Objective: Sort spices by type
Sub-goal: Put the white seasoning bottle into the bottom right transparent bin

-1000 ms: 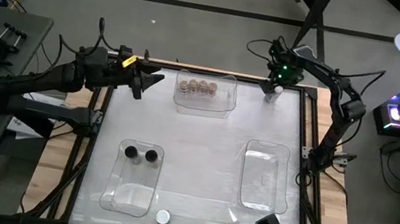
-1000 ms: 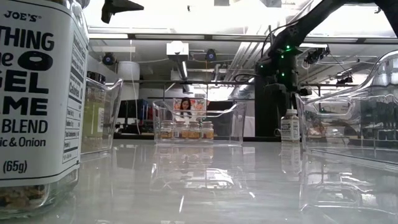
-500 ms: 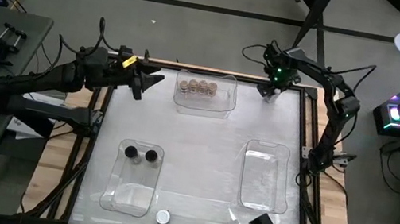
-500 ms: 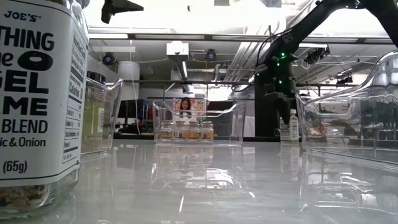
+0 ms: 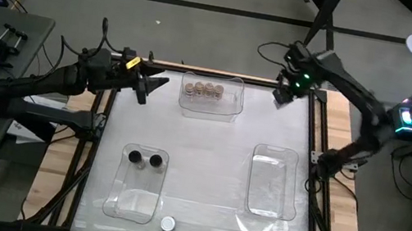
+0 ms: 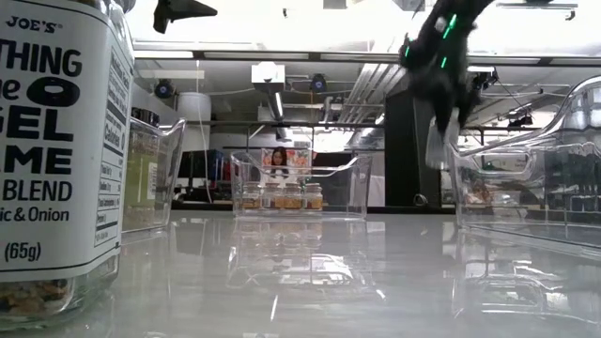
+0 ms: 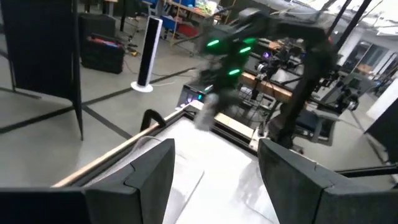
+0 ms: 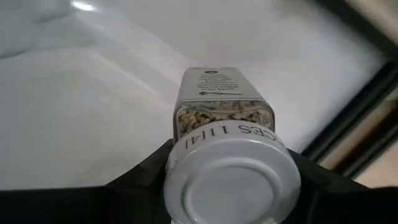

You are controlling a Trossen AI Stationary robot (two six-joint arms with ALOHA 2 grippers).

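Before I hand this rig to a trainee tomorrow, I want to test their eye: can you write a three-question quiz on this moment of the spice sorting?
1. True or false: the right gripper holds a white-lidded jar.
2. How many black-lidded jars stand in the near left bin?
A. none
B. two
C. four
3. Fill in: the far bin holds a row of ____ tan-lidded jars.

Key:
1. True. The jar sits between the fingers, lifted off the table's far right corner.
2. B
3. four

The left gripper waits open at the far left edge.
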